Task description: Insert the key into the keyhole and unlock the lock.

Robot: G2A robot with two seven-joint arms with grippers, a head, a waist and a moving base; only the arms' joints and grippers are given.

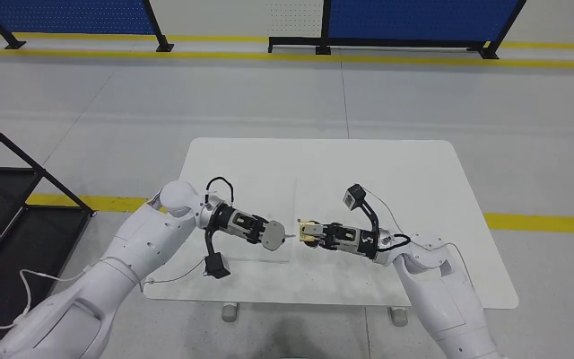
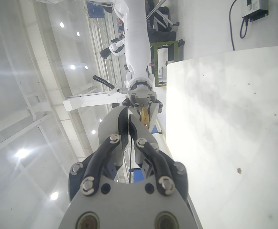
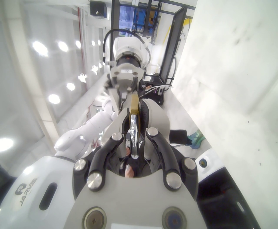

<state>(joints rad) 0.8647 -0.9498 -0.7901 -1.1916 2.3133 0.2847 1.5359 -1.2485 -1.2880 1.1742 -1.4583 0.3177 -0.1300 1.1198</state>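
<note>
Both jaws are clamped! The right gripper [image 3: 133,111] squeezes the lock, and the left gripper [image 2: 128,121] is pressed together on a thin sliver, which I take for the key. Below lies the big white rectangular table [image 1: 404,179], and both pieces hang clear above its middle, toward its front edge. The small brass-coloured metal padlock [image 3: 134,104] with a silver shackle looks dense, rigid and smooth-sided, so grip its flat faces. The thin silvery metal key [image 1: 288,235] looks light, stiff and apt to twist, so pinch it by the bow.

readable text: "JARVIS" on the white robot body | blue panel [image 2: 95,9]: marks, possibly writing, too small
</note>
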